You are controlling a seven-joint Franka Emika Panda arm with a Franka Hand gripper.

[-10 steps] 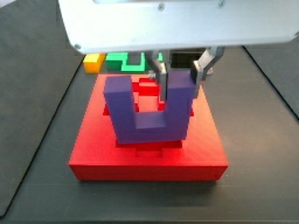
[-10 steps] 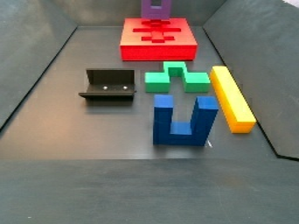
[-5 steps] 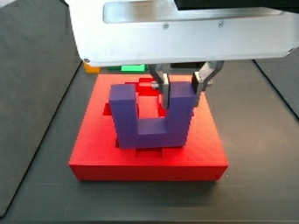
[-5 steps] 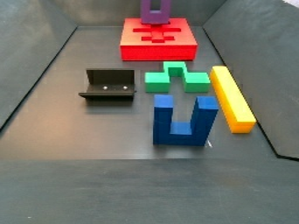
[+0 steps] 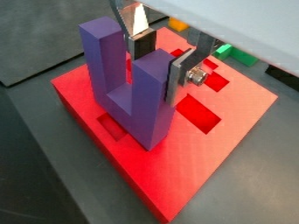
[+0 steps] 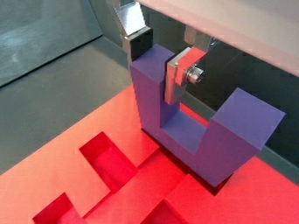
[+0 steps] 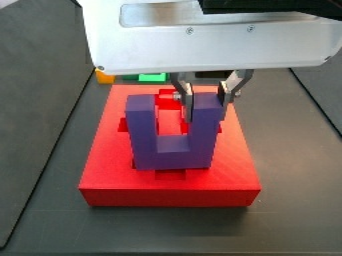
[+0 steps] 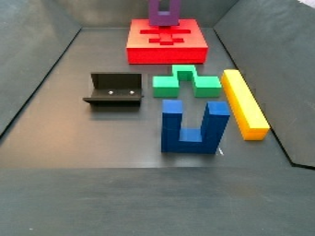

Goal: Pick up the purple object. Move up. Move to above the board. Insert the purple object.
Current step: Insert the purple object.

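The insertion step is judged to be in hand. The small matte blue-purple U-shaped block, the purple object [image 7: 171, 128], is held upright with its base bar down on the large flat red slab with recessed cut-outs, the board [image 7: 107, 172]. One prong is clamped between the flat silver fingers of the gripper [image 5: 160, 59], which are closed onto it from either side; the other prong stands free.

In both wrist views the base bar appears to sit at or slightly into a recess [image 6: 187, 166], though whether it is fully seated cannot be told, since the block itself covers the slot. The next move, by this reading, calls for a straight downward press until the base is flush, then release and a vertical retreat so the prongs are not dragged sideways.

The wrist views show the finger pads [image 6: 177, 74] pressed against the prong and the empty cut-outs [image 6: 111, 162] beside it. The distant side view shows only the block's lower part at the far end of the board, yet it alone shows a blue U-shaped block [image 8: 194, 124], a green notched block [image 8: 185, 83], a yellow bar [image 8: 244, 103] and the dark bracket fixture [image 8: 112, 90] lying well apart from the board.
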